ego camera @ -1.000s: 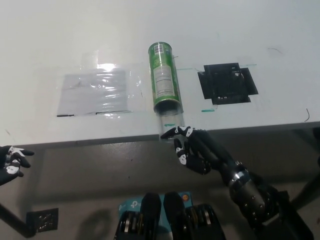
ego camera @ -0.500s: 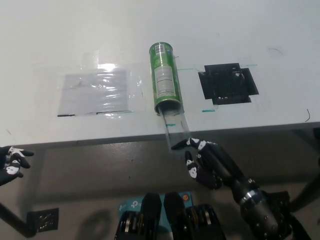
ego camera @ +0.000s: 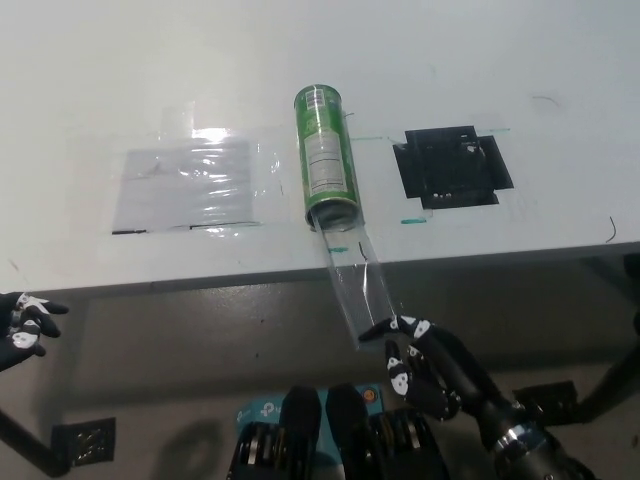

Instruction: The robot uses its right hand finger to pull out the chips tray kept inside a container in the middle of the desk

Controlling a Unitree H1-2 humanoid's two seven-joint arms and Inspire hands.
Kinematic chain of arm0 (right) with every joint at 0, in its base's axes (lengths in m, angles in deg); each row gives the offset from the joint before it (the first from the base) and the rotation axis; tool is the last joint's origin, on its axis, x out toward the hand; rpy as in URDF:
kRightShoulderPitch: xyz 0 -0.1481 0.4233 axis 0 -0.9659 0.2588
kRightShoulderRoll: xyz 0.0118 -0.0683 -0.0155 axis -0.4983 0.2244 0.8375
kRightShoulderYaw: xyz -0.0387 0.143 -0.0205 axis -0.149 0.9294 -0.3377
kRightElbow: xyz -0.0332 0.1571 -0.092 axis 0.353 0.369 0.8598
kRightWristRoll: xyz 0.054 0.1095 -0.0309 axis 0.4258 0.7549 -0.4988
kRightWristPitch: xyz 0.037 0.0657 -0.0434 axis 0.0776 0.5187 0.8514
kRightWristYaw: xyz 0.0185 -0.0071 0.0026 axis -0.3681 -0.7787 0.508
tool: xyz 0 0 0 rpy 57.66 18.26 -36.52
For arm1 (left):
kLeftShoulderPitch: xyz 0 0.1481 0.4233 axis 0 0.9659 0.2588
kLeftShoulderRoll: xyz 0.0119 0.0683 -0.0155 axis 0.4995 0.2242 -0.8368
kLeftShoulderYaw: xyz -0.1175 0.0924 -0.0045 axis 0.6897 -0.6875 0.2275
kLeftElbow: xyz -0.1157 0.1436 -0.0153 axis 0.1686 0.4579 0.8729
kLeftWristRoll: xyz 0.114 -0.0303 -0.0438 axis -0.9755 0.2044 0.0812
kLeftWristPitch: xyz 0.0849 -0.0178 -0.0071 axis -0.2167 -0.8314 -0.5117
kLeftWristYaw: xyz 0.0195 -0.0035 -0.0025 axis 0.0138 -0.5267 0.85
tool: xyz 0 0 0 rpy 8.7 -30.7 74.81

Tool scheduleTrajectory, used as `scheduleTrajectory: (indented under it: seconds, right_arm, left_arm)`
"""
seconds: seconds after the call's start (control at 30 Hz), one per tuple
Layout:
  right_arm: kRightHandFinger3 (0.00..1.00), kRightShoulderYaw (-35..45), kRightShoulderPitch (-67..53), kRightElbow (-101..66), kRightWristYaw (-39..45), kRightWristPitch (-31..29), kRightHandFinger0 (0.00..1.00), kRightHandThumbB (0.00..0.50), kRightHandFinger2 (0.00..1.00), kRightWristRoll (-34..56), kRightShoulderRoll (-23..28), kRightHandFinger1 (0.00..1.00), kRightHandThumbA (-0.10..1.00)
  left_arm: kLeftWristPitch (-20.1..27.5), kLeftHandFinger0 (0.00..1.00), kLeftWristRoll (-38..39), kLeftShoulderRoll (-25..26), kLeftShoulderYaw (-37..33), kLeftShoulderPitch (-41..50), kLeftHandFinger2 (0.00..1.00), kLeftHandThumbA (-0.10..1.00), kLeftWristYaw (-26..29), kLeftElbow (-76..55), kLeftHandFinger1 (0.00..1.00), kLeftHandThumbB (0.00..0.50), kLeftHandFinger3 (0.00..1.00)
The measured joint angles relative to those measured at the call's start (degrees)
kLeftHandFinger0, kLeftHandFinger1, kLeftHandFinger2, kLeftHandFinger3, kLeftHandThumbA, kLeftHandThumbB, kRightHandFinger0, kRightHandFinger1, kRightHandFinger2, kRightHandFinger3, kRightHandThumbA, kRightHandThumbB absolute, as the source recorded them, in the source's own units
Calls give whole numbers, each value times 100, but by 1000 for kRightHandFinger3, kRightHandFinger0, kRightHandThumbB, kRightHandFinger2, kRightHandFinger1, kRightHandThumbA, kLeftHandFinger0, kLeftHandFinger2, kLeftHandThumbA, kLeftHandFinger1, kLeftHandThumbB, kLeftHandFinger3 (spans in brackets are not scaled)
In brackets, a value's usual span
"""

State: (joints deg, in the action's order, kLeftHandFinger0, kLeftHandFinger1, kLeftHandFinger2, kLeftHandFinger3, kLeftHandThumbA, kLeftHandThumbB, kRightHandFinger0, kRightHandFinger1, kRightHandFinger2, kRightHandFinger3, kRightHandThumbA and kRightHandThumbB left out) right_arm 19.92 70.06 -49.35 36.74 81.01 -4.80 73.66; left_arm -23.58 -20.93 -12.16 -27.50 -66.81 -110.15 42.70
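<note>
Worktop [ego camera: 520, 60] space is taken up mostly by bare white surface, and the task's things are laid near its front edge, presumably so that the tray can be drawn straight out towards the robot. A crinkled clear plastic sheet [ego camera: 185, 185] is spread flat at the left, and a black square fixture [ego camera: 452, 165] is set at the right; neither is touched. Between them the green container [ego camera: 327, 160] is laid on its side, its closed end pointed away and its open mouth pointed at the worktop's edge (an orientation that lets the contents slide out lengthwise). The clear chips tray [ego camera: 358, 290] is seen projecting from that mouth, slanted slightly to the right, with its far end inside the container and its near end hung out past the worktop's edge, unsupported.

The black right robot hand [ego camera: 420, 358] is placed below and in front of the edge, at the tray's near end: one fingertip [ego camera: 385, 325] is hooked against the end of the tray, while the other fingers are curled loosely apart and nothing is grasped. The tray is judged to be largely withdrawn. The black left robot hand [ego camera: 22, 325] is rested at the lower left, well apart, fingers loosely spread and empty.
</note>
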Motion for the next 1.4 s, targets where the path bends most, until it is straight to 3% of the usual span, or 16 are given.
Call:
scheduleTrajectory:
  seconds: [0.07, 0.1, 0.13, 0.17, 0.2, 0.37, 0.5, 0.7, 0.77, 0.87, 0.97, 1.07, 1.13, 1.23, 1.33, 1.4]
  right_arm:
    - [806, 7, -50, 9, 7, 4, 0, 137, 755, 11, -4, 0, -100]
    - [1000, 9, -77, 11, 9, 4, 0, 146, 1000, 12, -7, 0, -100]
    - [1000, 10, -100, 9, 10, 5, 0, 146, 1000, 11, -8, 0, -100]
    - [1000, 10, -120, -2, 11, 22, 16, 150, 1000, 7, -14, 123, -100]
    - [1000, 11, -123, -6, 12, 23, 24, 180, 1000, 9, -17, 159, -100]
    - [1000, 8, -51, -63, 1, -17, 1, 276, 1000, -89, 13, 103, -100]
    - [1000, 9, 84, -173, -16, -86, 0, 296, 1000, -240, 55, 81, -100]
    - [1000, 46, 191, -594, -14, -150, 0, 279, 1000, -324, 130, 56, -100]
    - [1000, 78, 192, -673, -11, -160, 22, 248, 1000, -306, 146, 104, -100]
    - [1000, 184, 178, -723, 3, -161, 64, 248, 1000, -213, 189, 149, -100]
    - [1000, 355, 130, -754, 9, -170, 9, 248, 1000, -84, 245, 120, -100]
    - [1000, 566, 14, -844, 8, -176, 128, 218, 1000, 27, 289, 207, -100]
    - [1000, 743, -106, -965, 8, -174, 123, 219, 1000, 131, 325, 197, -100]
    - [1000, 1007, -259, -1072, -4, -169, 3, 246, 1000, 262, 351, 56, -100]
    - [1000, 1330, -404, -1073, -51, -143, 0, 265, 1000, 338, 340, 7, -100]
    - [1000, 1506, -471, -1064, -118, -117, 41, 231, 1000, 372, 303, 17, -100]
  left_arm:
    - [0, 542, -1, 0, 0, 0, 719, 97, 0, 0, 613, 0, 869]
    - [0, 542, -1, 0, 1, 1, 721, 96, 0, 0, 613, 0, 871]
    - [0, 541, -1, 0, 1, 1, 721, 94, -1, 0, 615, 0, 872]
    - [0, 541, -3, 0, 1, 4, 713, 85, -1, 0, 613, 0, 865]
    - [0, 540, -3, 0, 1, 6, 710, 88, -1, 0, 611, 0, 864]
    - [0, 548, -3, 0, 2, 32, 706, 119, -1, 0, 611, 0, 838]
    - [0, 543, 5, -1, 4, 56, 705, 121, 1, -2, 609, 0, 837]
    - [0, 541, 9, -1, 5, 130, 711, 110, 0, -6, 607, 0, 855]
    - [0, 524, 11, -1, 7, 137, 704, 117, 1, -6, 602, 0, 847]
    - [0, 520, 11, -1, 9, 144, 695, 108, 1, -6, 594, 0, 854]
    - [0, 485, 17, -4, 26, 156, 668, 81, 1, -5, 565, 0, 839]
    - [0, 499, 18, -5, 38, 181, 678, 97, 3, -5, 577, 0, 839]
    - [0, 518, 18, -6, 43, 199, 685, 105, 3, -5, 591, 0, 831]
    - [0, 494, 18, -11, 53, 225, 667, 74, 3, -6, 571, 0, 824]
    - [1, 478, 18, -20, 71, 237, 665, 83, 3, -5, 566, 0, 812]
    - [0, 514, 16, -25, 73, 251, 679, 95, 3, -6, 577, 0, 827]
